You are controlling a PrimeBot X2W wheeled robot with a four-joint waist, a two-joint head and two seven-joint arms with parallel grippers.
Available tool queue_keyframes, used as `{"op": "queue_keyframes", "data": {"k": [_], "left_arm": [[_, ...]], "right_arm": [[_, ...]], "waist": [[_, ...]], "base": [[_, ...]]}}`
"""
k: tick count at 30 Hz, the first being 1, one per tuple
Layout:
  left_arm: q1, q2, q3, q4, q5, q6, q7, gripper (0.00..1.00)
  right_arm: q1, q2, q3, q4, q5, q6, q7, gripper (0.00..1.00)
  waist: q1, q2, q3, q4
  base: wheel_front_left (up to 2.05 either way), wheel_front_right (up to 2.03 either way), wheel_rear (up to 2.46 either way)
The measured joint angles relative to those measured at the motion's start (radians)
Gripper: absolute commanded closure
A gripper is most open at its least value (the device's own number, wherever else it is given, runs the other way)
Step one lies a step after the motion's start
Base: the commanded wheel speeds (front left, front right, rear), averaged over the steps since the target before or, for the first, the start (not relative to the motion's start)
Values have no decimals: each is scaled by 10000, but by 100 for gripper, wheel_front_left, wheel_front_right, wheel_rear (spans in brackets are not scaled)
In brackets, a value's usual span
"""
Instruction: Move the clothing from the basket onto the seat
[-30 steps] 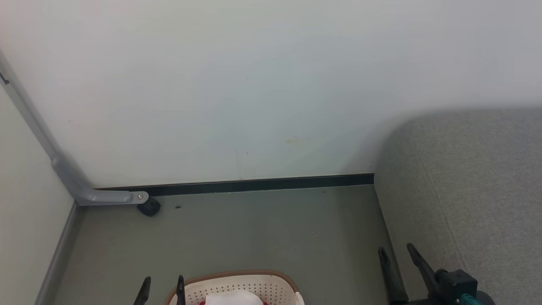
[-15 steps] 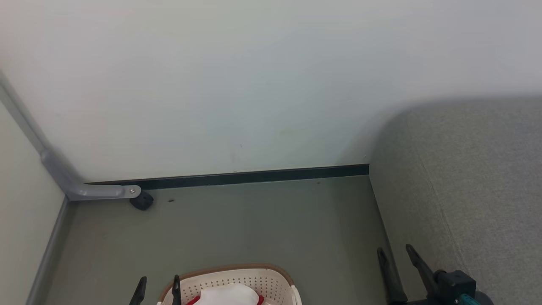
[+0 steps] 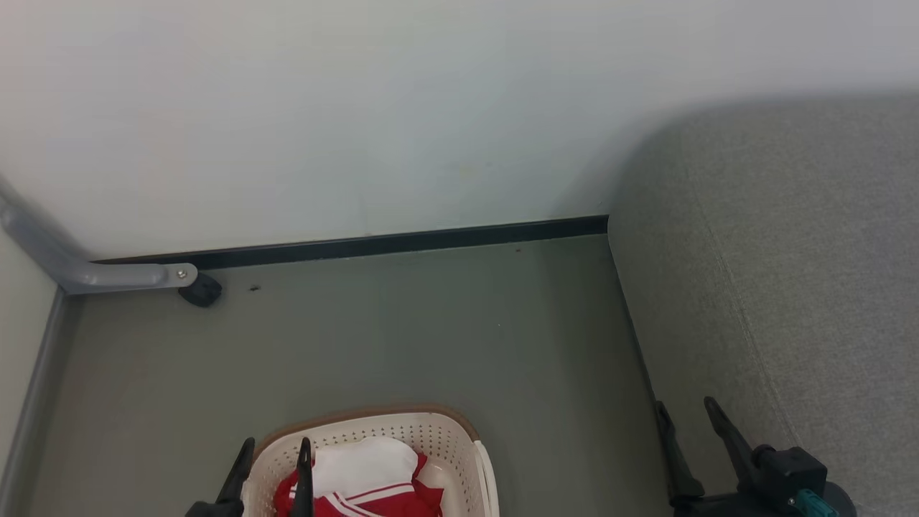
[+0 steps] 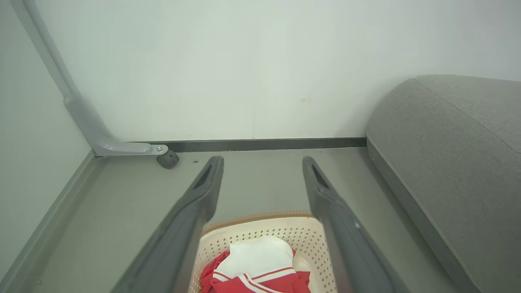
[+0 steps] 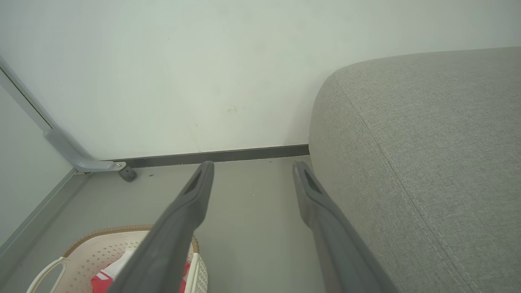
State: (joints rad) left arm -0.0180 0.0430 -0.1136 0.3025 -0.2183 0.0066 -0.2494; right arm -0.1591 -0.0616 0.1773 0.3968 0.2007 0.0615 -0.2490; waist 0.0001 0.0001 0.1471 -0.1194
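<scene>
Two grippers hang empty, fingers spread: left gripper (image 3: 276,446) over the basket (image 3: 373,415) holding the clothing (image 3: 362,474), right gripper (image 3: 686,406) beside the seat (image 3: 790,273). The basket stands on grey-green floor (image 3: 402,330); a dark skirting (image 3: 359,246) meets the pale wall (image 3: 359,108), with a caster (image 3: 202,291) at the floor's far-left corner.
</scene>
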Motion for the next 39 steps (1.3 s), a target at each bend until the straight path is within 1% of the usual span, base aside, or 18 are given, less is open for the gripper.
{"op": "queue_keyframes", "data": {"k": [3,4,8,14,17,20,21,25,26,29,31,39], "left_arm": [[-192,10,-19,86,15,-127,0,0],[-253,33,-90,188,107,-169,0,0],[-460,86,-222,686,278,-299,0,0],[-1069,522,-702,1758,673,-669,2,0],[-1444,633,-947,2209,976,-744,48,0],[-1918,713,-1145,2650,1095,-794,280,0],[-2088,767,-1206,2782,1166,-871,345,0],[-2879,1116,-1605,3241,1703,-970,617,0],[-3096,1141,-1636,3356,1722,-1035,698,0],[-3821,1164,-1789,3653,1801,-1051,988,0],[-4306,1221,-1939,3852,1977,-1135,1187,0],[-5733,1684,-2665,4897,2633,-1300,1988,0]], "right_arm": [[-1,-13,-79,-69,-4,-42,0,0],[-2,-8,-104,-134,-4,-88,0,0],[-2,-2,-199,-366,-2,-96,-2,0],[-2,2,-178,-709,-125,-98,0,0],[1,-6,-178,-915,-169,-100,-2,0],[0,-4,-192,-1118,-232,-140,0,0],[0,-4,-198,-1189,-234,-146,-2,0],[-7,4,-198,-1455,-253,-178,-2,0],[-12,10,-196,-1538,-253,-186,-2,0],[-128,29,-209,-1716,-253,-205,-2,0],[-220,36,-221,-1873,-253,-270,-2,0],[-573,82,-150,-2286,-255,-351,-2,0]], "waist": [[0,0,321,-72],[0,0,546,-121],[0,0,1033,-226],[1,0,1842,-409],[1,0,2267,-512],[2,0,2701,-617],[2,0,2846,-651],[2,1,3441,-777],[2,1,3589,-804],[2,1,4042,-871],[2,1,4348,-903],[2,1,5555,-949]], "base": [[0,0,0],[0,0,0],[0,0,0],[0,0,0],[0,0,0],[0,0,0],[0,0,0],[0,0,0],[0,0,0],[0,0,0],[0,0,0],[0,0,0]]}}
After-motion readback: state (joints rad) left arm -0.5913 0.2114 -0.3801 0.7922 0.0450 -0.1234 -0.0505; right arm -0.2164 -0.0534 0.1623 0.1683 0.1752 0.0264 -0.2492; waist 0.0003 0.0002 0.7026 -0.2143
